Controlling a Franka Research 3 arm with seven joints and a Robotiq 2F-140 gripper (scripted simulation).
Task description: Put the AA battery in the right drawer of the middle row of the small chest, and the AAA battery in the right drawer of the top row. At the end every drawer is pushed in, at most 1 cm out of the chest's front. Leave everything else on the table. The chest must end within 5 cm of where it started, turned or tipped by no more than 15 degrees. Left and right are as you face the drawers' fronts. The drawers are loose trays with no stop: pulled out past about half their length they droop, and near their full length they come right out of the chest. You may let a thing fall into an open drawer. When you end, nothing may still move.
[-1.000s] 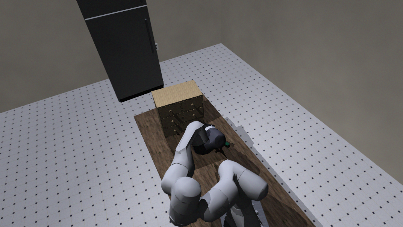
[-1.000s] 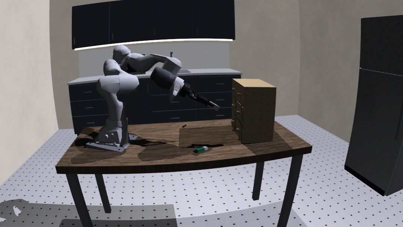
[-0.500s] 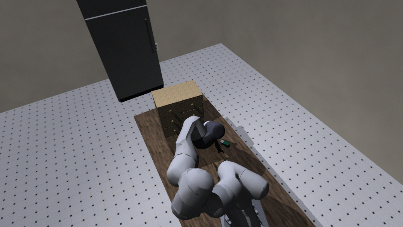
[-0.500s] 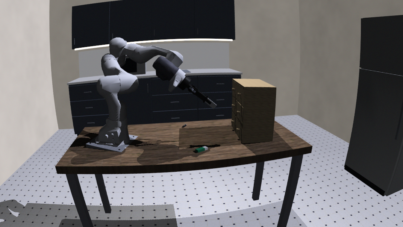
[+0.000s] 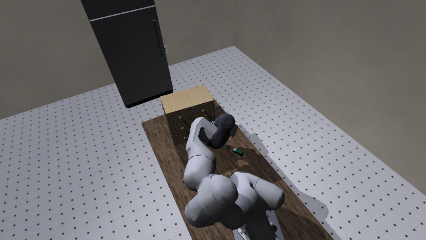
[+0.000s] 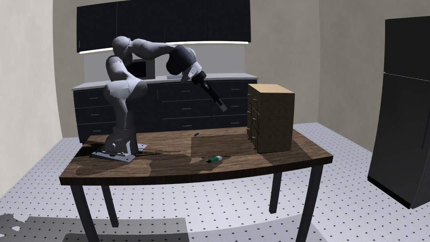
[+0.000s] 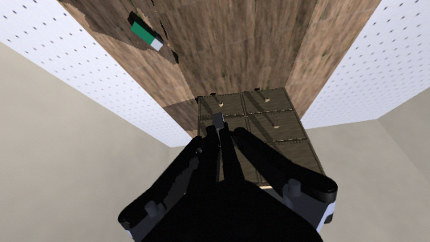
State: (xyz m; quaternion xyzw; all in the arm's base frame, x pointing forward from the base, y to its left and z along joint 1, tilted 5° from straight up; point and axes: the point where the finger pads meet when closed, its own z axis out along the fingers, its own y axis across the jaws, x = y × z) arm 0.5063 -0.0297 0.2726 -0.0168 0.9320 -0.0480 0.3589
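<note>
The small wooden chest (image 6: 270, 117) stands at the table's far end, also in the overhead view (image 5: 188, 111) and the wrist view (image 7: 253, 120). It has two columns of drawers in three rows, and all fronts look flush. My gripper (image 6: 222, 108) is shut and empty, in the air in front of the drawer fronts and clear of them; its fingertips (image 7: 217, 120) point at the chest. A small dark cylinder, a battery (image 6: 196, 134), lies on the table's far side; I cannot tell its size. A small green and white object (image 6: 214, 158) lies near the table's front edge, also in the wrist view (image 7: 146, 36).
My arm's base (image 6: 118, 148) is bolted to the other end of the table. A tall black fridge (image 6: 403, 111) stands on the floor beyond the chest. Dark kitchen cabinets (image 6: 180, 105) line the back wall.
</note>
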